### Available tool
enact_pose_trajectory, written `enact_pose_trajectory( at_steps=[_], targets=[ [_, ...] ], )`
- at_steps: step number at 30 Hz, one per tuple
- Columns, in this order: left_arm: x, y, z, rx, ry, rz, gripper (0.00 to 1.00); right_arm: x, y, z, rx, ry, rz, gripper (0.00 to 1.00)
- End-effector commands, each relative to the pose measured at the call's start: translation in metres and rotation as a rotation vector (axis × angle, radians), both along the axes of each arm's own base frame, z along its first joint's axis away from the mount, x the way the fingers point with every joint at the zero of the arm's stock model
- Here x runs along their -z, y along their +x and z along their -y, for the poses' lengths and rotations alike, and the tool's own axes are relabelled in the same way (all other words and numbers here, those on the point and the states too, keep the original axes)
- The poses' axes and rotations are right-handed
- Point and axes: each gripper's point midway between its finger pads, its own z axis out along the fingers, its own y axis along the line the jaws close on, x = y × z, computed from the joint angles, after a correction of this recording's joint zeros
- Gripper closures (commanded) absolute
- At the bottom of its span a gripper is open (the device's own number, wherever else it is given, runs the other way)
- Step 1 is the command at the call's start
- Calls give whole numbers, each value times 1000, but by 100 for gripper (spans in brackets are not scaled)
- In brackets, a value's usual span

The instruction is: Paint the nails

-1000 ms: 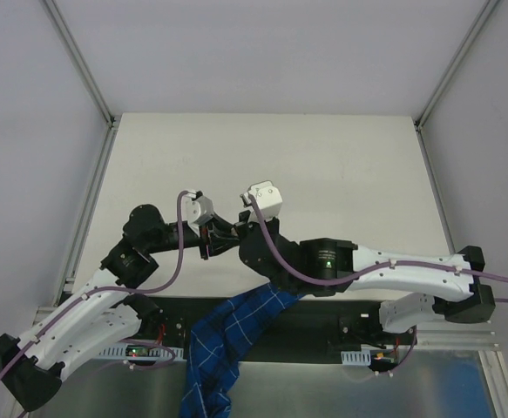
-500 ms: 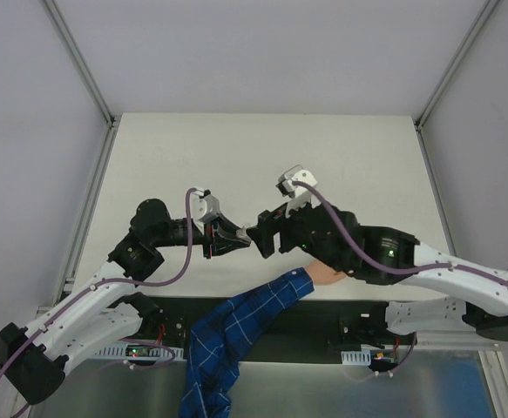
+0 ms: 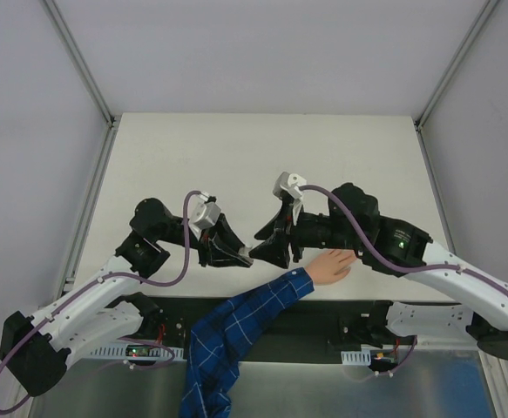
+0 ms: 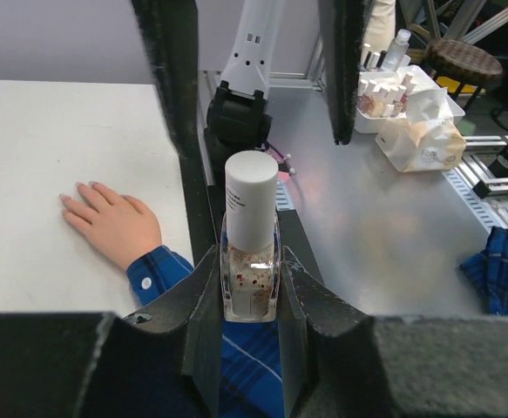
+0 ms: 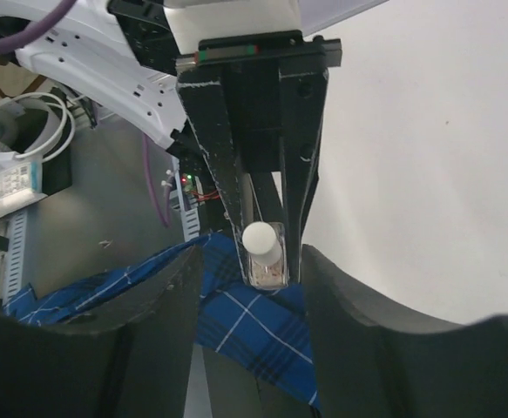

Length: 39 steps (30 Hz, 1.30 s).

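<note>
Two tools face each other over the white surface [image 3: 262, 157]: the left tool [image 4: 249, 300] is clamped on a small clear nail polish bottle [image 4: 251, 252] with its white cap [image 4: 251, 198] on, while the right tool [image 3: 269, 246] has its fingers spread apart with nothing between them, just short of the bottle. Beyond them, the pale hand [image 3: 332, 266] in a blue plaid sleeve [image 3: 236, 326] lies flat on the surface near the near edge, its nails [image 4: 81, 185] barely discernible at the fingertips.
</note>
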Motion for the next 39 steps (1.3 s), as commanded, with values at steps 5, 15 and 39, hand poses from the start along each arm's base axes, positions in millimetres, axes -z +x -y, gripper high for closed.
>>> enact_pose_trajectory(
  at_steps=[5,15,39],
  targets=[
    [-16,-12,-2,84,-43,58,100,-16,-14,-17,-157,74,22,60],
    [-18,-14,-3,87,-50,66,100,-5,-12,-30,-195,34,-4,77],
    [-3,99,-29,-708,24,172,100,22,70,-22,969,-138,142,100]
  ],
)
